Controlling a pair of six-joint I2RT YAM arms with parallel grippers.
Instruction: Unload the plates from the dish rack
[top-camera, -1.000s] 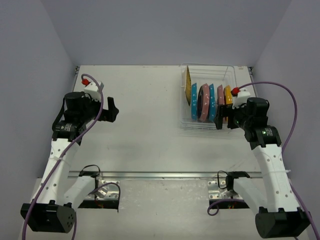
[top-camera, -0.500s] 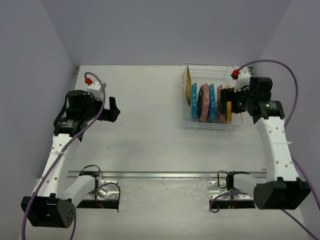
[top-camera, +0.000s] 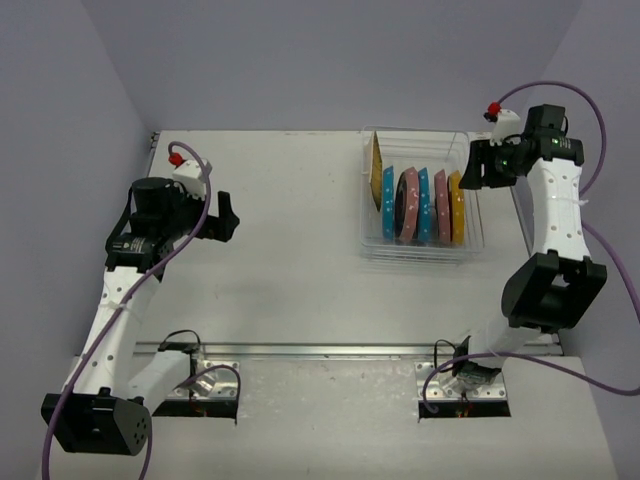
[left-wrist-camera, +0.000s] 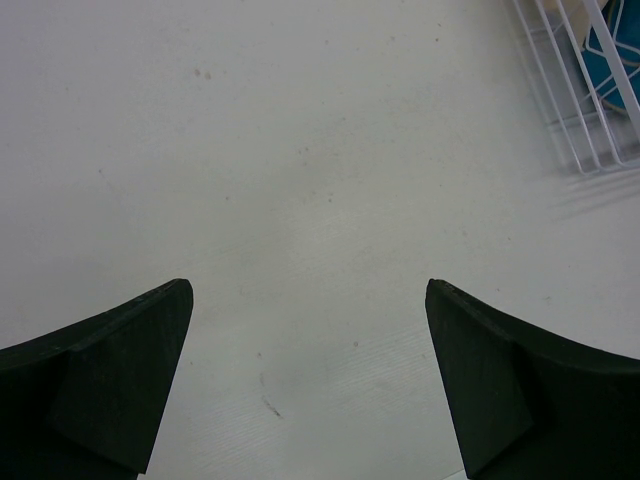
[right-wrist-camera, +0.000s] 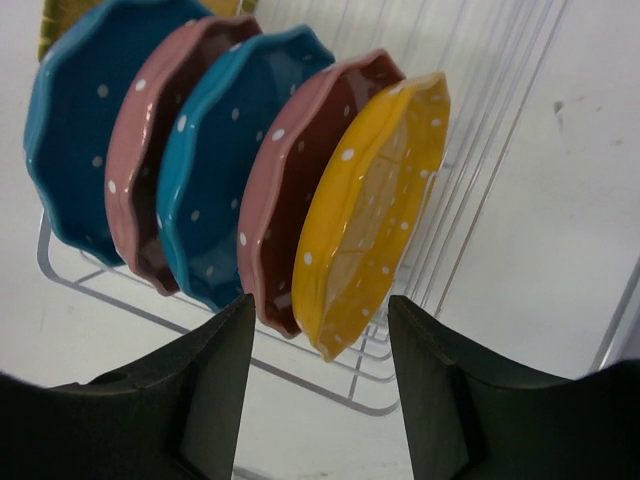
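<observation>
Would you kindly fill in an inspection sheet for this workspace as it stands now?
Surface: white table, faint specks and scuffs.
Job's things: clear dish rack at far right; six plates stand on edge in it, in order yellow-orange, teal, pink, teal, pink, yellow-orange.
Clutter: nothing seen.
Grippers: left pincer open over the table, holding nothing; right pincer open, near the rack's right end.
Cables: purple cables loop along both arms.
Surroundings: plain grey walls; metal rail near the bases.
</observation>
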